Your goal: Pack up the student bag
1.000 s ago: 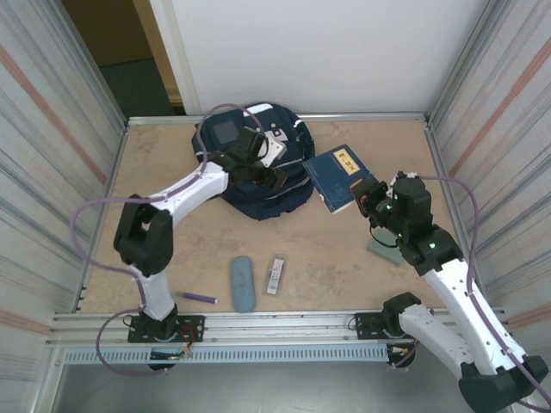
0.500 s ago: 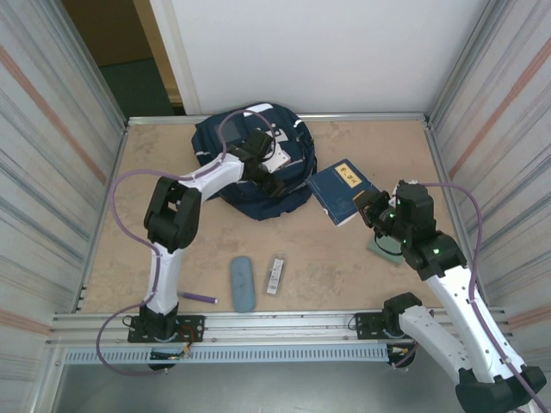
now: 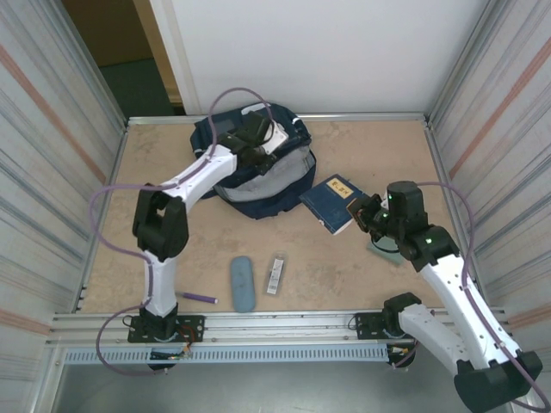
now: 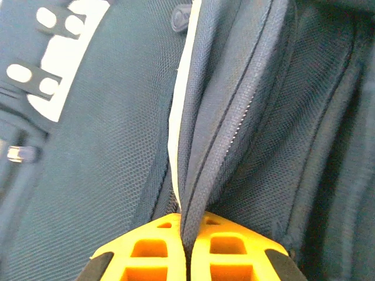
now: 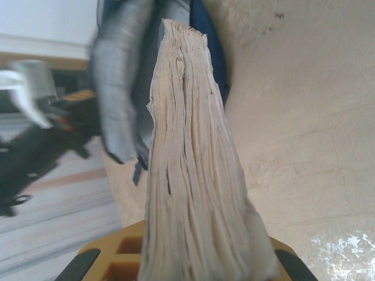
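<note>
The student bag [image 3: 280, 194], navy with white trim, lies at the back middle of the table. My left gripper [image 3: 256, 148] is over its top, shut on a fold of the bag's zip edge [image 4: 202, 152], which its orange fingers [image 4: 152, 252] pinch between them. The lifted edge shows a paler grey lining [image 3: 258, 182]. My right gripper [image 3: 362, 213] is shut on a blue book [image 3: 330, 198] with a yellow label, held just right of the bag. In the right wrist view the book's page edges [image 5: 187, 175] stand upright between the jaws, with the bag [image 5: 120, 88] blurred beyond.
Near the front edge lie a grey-blue case [image 3: 243, 282], a small pale flat item [image 3: 275, 274] and a purple pen [image 3: 200, 297]. A pale green object [image 3: 383, 249] sits under the right arm. Striped fabric curtains [image 3: 60, 172] close in both sides.
My left gripper closed on the bag's zip edge and pulled it back, baring the grey lining. My right arm lowered the book a little.
</note>
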Motion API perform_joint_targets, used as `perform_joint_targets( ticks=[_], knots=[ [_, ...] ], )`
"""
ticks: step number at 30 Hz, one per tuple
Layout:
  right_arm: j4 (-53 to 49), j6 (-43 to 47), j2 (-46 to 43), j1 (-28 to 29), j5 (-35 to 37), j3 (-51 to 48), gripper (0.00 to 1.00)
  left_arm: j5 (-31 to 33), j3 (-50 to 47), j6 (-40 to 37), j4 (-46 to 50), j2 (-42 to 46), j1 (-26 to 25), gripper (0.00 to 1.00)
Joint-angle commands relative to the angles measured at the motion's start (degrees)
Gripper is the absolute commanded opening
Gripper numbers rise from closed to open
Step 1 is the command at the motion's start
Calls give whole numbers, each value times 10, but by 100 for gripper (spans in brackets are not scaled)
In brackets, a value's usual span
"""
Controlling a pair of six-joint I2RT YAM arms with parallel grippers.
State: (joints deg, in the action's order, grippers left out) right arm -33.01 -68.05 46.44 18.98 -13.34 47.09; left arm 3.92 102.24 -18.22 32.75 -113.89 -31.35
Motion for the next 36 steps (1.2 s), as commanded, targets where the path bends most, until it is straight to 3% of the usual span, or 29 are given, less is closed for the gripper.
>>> perform_joint_targets(
  ticks=[1,4,9,15,21,25,33,36],
  knots=[
    [28,27,20,-2,-45,5,0,26,14,-11,-50,87,0,0],
    [52,18,53,0,-74,5,0,47,20,-7,-73,106,-2,0],
    [147,-22,140,30,-130,13,0,-4,21,32,-79,133,-9,0],
    [200,-33,227,74,-106,64,0,-17,22,53,-81,133,-15,0],
    [242,-34,287,80,-65,99,0,-51,22,83,-73,136,-16,0],
    [305,-58,343,83,-83,127,0,-84,26,113,-72,143,-16,0],
    [402,-31,445,120,80,164,0,-117,34,185,-60,151,-17,0],
    [445,-30,500,122,92,196,0,-134,7,219,-73,166,-17,0]
  ],
)
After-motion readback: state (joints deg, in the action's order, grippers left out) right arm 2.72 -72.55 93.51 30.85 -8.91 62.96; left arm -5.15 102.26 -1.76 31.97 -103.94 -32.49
